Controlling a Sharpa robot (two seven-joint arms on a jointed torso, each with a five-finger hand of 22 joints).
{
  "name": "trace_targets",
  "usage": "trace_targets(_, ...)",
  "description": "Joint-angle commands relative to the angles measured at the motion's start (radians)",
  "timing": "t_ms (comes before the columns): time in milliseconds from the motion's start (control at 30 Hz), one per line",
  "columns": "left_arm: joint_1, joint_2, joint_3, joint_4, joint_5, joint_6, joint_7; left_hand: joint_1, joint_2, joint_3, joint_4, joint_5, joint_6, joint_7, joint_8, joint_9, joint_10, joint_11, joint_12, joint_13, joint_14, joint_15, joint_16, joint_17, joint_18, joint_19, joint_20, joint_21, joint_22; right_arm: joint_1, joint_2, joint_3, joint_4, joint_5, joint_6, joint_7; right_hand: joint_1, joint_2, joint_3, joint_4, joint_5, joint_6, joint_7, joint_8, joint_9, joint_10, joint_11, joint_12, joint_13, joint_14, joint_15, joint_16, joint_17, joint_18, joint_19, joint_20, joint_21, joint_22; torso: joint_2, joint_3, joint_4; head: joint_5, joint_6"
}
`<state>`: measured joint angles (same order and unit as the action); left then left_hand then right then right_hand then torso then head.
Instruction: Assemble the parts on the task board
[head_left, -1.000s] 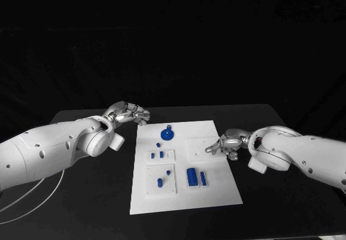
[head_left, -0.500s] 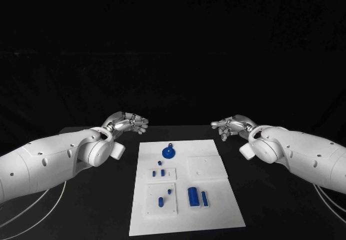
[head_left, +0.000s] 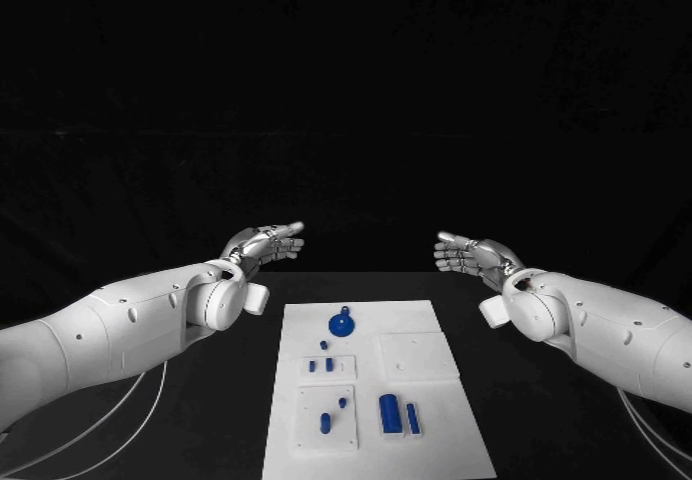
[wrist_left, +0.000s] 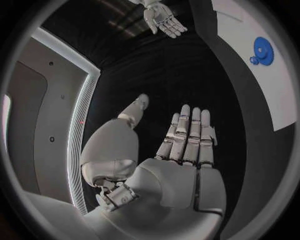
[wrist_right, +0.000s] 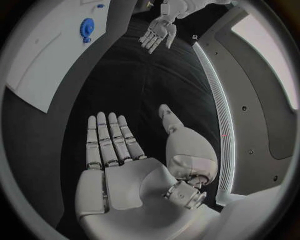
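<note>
The white task board (head_left: 433, 415) lies on the black table in the head view. On it are a blue gear (head_left: 342, 324), small blue pegs (head_left: 329, 365) on raised white blocks, and a blue cylinder (head_left: 388, 413) beside a slimmer blue piece (head_left: 413, 418). My left hand (head_left: 264, 241) is raised beyond the board's far left corner, open, fingers stretched out and holding nothing. My right hand (head_left: 472, 254) is raised beyond the far right corner, also open and holding nothing. The left wrist view shows my flat left hand (wrist_left: 184, 150), the gear (wrist_left: 262, 50) and my right hand (wrist_left: 162, 18). The right wrist view shows my flat right hand (wrist_right: 115, 155), the gear (wrist_right: 87, 26) and my left hand (wrist_right: 159, 32).
A plain white square block (head_left: 418, 354) sits on the board's right half. White cables (head_left: 123, 415) trail over the table by the left arm. Black table (head_left: 216, 440) lies on both sides of the board.
My right hand has moved from over the board's right side to beyond the far edge, fingers spreading. My left hand has opened out flat. The camera view has shifted too.
</note>
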<state>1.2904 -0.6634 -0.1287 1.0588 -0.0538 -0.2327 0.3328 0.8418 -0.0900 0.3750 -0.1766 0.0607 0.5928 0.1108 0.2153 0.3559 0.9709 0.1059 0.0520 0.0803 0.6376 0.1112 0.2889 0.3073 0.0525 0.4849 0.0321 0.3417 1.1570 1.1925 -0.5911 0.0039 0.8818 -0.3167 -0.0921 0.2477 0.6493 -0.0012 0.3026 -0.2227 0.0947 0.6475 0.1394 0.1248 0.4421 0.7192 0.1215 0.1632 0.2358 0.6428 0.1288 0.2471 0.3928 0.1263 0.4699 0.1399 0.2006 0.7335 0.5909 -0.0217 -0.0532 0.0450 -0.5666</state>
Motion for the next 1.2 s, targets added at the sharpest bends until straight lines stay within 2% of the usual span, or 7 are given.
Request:
trace_targets(33,-0.006,-0.006,0.004,0.016,0.001,-0.015,0.004,-0.842,0.090,-0.375,0.177,-0.061,-0.593,-0.111,-0.215,-0.356,-0.971,-0.106,-0.052,-0.080,-0.638,-0.111,-0.289,-0.307,-0.052,-0.485,-0.032,-0.342,-0.376,-0.002,-0.005,0.000,0.016,0.005,-0.016,0.004,-0.649,0.001,-0.303,0.223,-0.095,-0.647,-0.139,-0.125,-0.442,-0.719,-0.121,-0.163,-0.236,-0.643,-0.129,-0.247,-0.393,-0.126,-0.470,-0.140,-0.201,-0.733,-0.006,0.0032,0.0074,-0.007,-0.006)
trace_targets(100,-0.016,-0.010,0.009,0.035,0.003,-0.035,0.011,-0.842,0.090,-0.375,0.177,-0.061,-0.593,-0.111,-0.215,-0.356,-0.971,-0.106,-0.052,-0.080,-0.638,-0.111,-0.289,-0.307,-0.052,-0.485,-0.032,-0.342,-0.432,-0.006,-0.010,0.000,0.036,0.014,-0.036,0.013,-0.649,0.001,-0.303,0.223,-0.095,-0.647,-0.139,-0.125,-0.442,-0.719,-0.121,-0.163,-0.236,-0.643,-0.129,-0.247,-0.393,-0.126,-0.470,-0.140,-0.201,-0.733,-0.015,0.0073,0.0177,-0.016,-0.012)
trace_targets(133,-0.021,-0.013,0.012,0.048,0.004,-0.048,0.016,-0.842,0.090,-0.375,0.177,-0.061,-0.593,-0.111,-0.215,-0.356,-0.971,-0.106,-0.052,-0.080,-0.638,-0.111,-0.289,-0.307,-0.052,-0.485,-0.032,-0.342,-1.157,-0.009,-0.014,0.000,0.049,0.020,-0.049,0.018,-0.649,0.001,-0.303,0.223,-0.095,-0.647,-0.139,-0.125,-0.442,-0.719,-0.121,-0.163,-0.236,-0.643,-0.129,-0.247,-0.393,-0.126,-0.470,-0.140,-0.201,-0.733,-0.021,0.0099,0.0241,-0.021,-0.016)
trace_targets(300,-0.069,-0.035,0.037,0.148,0.015,-0.154,0.053,-0.842,0.090,-0.375,0.177,-0.061,-0.593,-0.111,-0.215,-0.356,-0.971,-0.106,-0.052,-0.080,-0.638,-0.111,-0.289,-0.307,-0.052,-0.485,-0.032,-0.342,-1.157,-0.031,-0.043,-0.001,0.155,0.070,-0.153,0.060,-0.649,0.001,-0.303,0.223,-0.095,-0.647,-0.139,-0.125,-0.442,-0.719,-0.121,-0.163,-0.236,-0.643,-0.129,-0.247,-0.393,-0.126,-0.470,-0.140,-0.201,-0.733,-0.045,0.0207,0.0508,-0.043,-0.032)
trace_targets(700,-0.216,-0.105,0.115,0.459,0.048,-0.482,0.168,-0.842,0.090,-0.375,0.177,-0.061,-0.593,-0.111,-0.215,-0.356,-0.971,-0.106,-0.052,-0.080,-0.638,-0.111,-0.289,-0.307,-0.052,-0.485,-0.032,-0.342,-1.157,-0.111,-0.148,-0.003,0.540,0.248,-0.532,0.213,-0.649,0.001,-0.303,0.223,-0.095,-0.647,-0.139,-0.125,-0.442,-0.719,-0.121,-0.163,-0.236,-0.643,-0.129,-0.247,-0.393,-0.126,-0.470,-0.140,-0.201,-0.733,-0.047,0.0217,0.0532,-0.045,-0.033)
trace_targets(900,-0.240,-0.116,0.128,0.510,0.054,-0.536,0.187,-0.842,0.090,-0.375,0.177,-0.061,-0.593,-0.111,-0.215,-0.356,-0.971,-0.106,-0.052,-0.080,-0.638,-0.111,-0.289,-0.307,-0.052,-0.485,-0.032,-0.342,-1.157,-0.136,-0.180,-0.004,0.656,0.302,-0.646,0.260,-0.649,0.001,-0.303,0.223,-0.095,-0.647,-0.139,-0.125,-0.442,-0.719,-0.121,-0.163,-0.236,-0.643,-0.129,-0.247,-0.393,-0.126,-0.470,-0.140,-0.201,-0.733,-0.047,0.0217,0.0532,-0.045,-0.033)
trace_targets(1200,-0.240,-0.117,0.129,0.511,0.054,-0.537,0.187,-0.842,0.090,-0.375,0.177,-0.061,-0.593,-0.111,-0.215,-0.356,-0.971,-0.106,-0.052,-0.080,-0.638,-0.111,-0.289,-0.307,-0.052,-0.485,-0.032,-0.342,-1.157,-0.142,-0.189,-0.004,0.688,0.317,-0.678,0.272,-0.649,0.001,-0.303,0.223,-0.095,-0.647,-0.139,-0.125,-0.442,-0.719,-0.121,-0.163,-0.236,-0.643,-0.129,-0.247,-0.393,-0.126,-0.470,-0.140,-0.201,-0.733,-0.047,0.0217,0.0532,-0.045,-0.033)
